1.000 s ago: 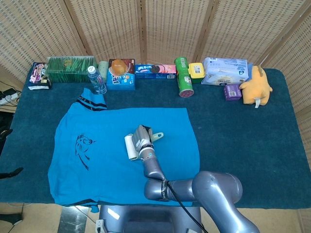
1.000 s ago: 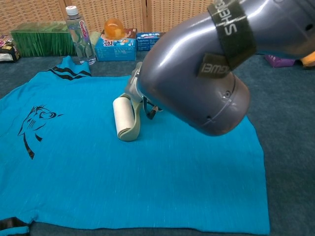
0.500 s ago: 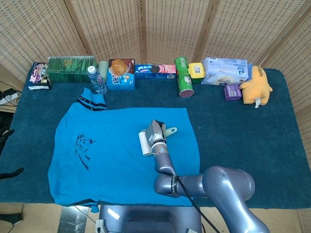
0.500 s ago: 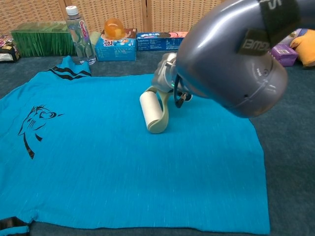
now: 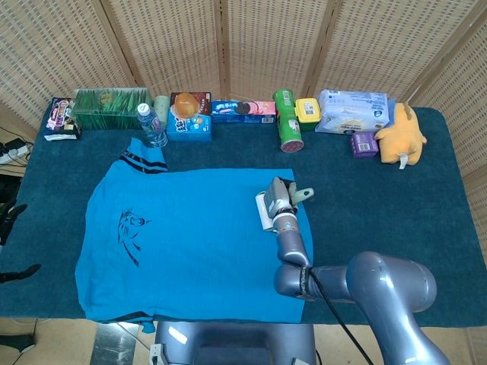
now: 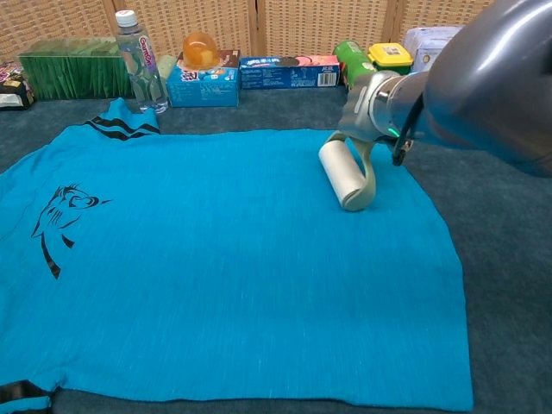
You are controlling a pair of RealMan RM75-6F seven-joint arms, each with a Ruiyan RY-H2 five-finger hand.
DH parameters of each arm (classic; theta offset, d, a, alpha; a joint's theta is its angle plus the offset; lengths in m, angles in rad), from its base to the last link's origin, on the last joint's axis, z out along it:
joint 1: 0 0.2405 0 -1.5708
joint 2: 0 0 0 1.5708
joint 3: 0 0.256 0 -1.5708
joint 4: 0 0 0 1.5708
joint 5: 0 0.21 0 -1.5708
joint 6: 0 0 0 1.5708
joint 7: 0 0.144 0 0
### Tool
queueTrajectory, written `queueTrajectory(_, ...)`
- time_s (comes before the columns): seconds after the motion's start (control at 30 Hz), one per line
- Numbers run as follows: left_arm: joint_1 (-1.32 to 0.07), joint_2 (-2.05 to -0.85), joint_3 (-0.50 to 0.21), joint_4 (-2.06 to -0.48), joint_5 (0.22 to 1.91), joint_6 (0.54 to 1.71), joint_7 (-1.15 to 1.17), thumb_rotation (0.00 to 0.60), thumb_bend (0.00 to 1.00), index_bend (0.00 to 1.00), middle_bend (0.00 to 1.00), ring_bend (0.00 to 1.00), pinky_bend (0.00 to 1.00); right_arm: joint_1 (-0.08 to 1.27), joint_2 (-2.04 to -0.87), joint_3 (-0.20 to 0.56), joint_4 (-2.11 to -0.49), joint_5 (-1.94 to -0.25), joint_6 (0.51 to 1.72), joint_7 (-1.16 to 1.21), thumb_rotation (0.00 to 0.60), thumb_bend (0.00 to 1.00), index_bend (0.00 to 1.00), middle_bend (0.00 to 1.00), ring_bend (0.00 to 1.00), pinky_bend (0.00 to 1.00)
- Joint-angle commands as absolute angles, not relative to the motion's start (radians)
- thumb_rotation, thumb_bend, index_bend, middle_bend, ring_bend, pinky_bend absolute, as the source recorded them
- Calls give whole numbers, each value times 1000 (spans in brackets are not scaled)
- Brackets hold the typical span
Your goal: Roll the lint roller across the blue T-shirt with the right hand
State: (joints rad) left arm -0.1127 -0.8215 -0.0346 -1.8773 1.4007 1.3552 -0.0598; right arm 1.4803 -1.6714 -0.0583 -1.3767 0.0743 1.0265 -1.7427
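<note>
White cylindrical lint roller (image 6: 341, 175): grasped by right hand (image 6: 373, 105), resting on flat blue cotton T-shirt (image 6: 216, 259), right portion. Stroke apparently near the right edge; left expanse likely remains.

The right arm comes in from the lower right of the head view, its thick grey elbow low and near the camera, and a slimmer forearm runs up and forward to the wrist. The right hand (image 5: 282, 198) is closed around a handle, its back turned upward. In the chest view the same hand (image 6: 373, 105) shows at the upper right, with the bulky arm segment filling the corner behind it.
</note>
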Motion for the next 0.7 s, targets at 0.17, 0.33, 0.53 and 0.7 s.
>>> queueTrajectory(0.17, -114, -824, -34, -1882, 1397, 1353, -49, 600, 114, 0, 0, 0, 80, 1452, -1637, -87, -1377, 43, 1006, -1731, 600, 1000, 585, 762, 867, 1000)
queueTrajectory(0.33, -117, -825, -34, -1885, 1395, 1350, -40, 600, 114, 0, 0, 0, 80, 1450, -1630, -92, -1383, 28, 998, -1731, 600, 1000, 586, 762, 867, 1000)
queueTrajectory(0.53, -117, -825, -33, -1885, 1394, 1348, -40, 600, 115, 0, 0, 0, 80, 1471, -1655, -69, -1384, 24, 993, -1741, 600, 1000, 586, 762, 866, 1000)
queueTrajectory(0.7, -118, -823, -33, -1882, 1394, 1347, -48, 600, 114, 0, 0, 0, 80, 1491, -1688, -52, -1381, 31, 981, -1757, 600, 1000, 588, 762, 866, 1000)
